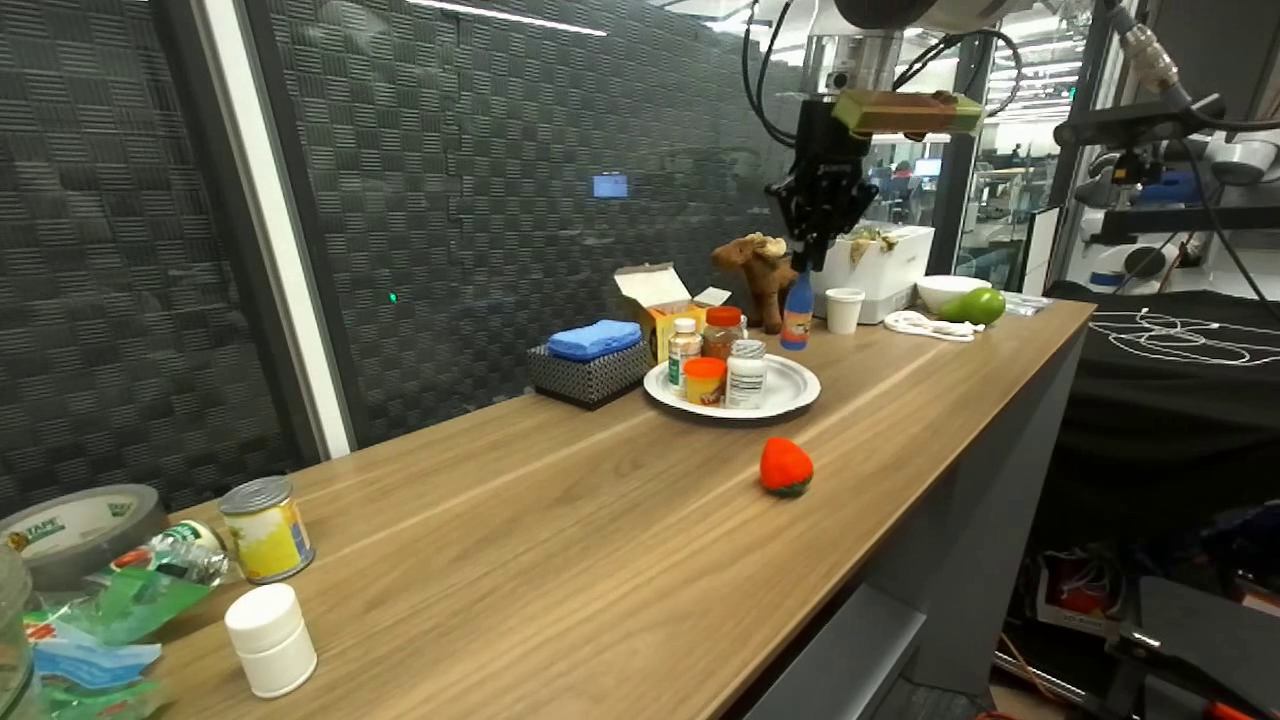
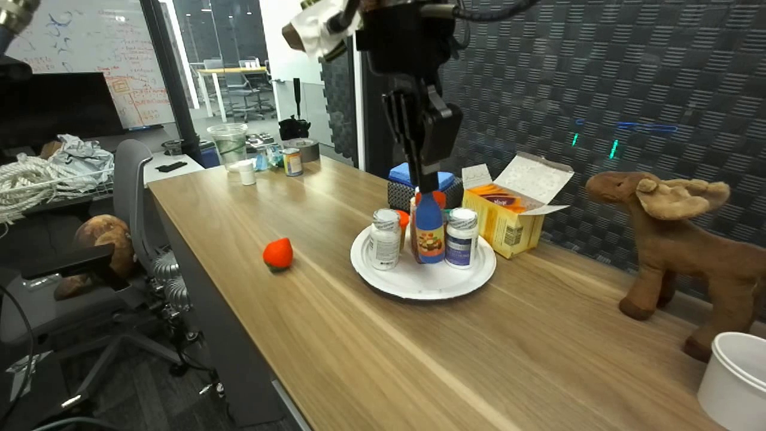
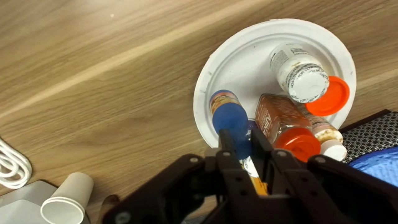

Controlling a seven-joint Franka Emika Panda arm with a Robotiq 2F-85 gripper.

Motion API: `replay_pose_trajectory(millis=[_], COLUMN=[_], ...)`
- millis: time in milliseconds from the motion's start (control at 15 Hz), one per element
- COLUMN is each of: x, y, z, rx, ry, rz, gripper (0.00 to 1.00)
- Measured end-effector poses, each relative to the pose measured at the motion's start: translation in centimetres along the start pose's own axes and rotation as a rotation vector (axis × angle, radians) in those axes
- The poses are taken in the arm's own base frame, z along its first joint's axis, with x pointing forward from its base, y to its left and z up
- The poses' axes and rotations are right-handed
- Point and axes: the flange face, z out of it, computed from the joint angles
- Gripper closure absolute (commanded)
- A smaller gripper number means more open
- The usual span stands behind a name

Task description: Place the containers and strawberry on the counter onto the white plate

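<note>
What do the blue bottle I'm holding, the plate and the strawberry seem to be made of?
Blue bottle: smooth, low-sheen surface and even colour, so probably plastic; painted wood is possible.
White plate: likely pressed paper or plant fibre, matte, going by its small specks and stepped rim.
Strawberry: matte red without sharp highlights; perhaps foam or felt, I can't tell which.

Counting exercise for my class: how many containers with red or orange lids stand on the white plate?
2: the red-lidded jar, beside the white-capped bottle; the orange-lidded tub, next to the white jar. None seems hidden.
</note>
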Motion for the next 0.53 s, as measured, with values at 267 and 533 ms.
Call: replay_pose_trajectory(millis=[267,533], x=[1.5,2.8], y=[0.3,-0.2], z=[2.0,2.8], rx=[0.004,0.028], ry=[-0.016,-0.021], rz=[0.025,0.049], gripper=[0.95,0.95])
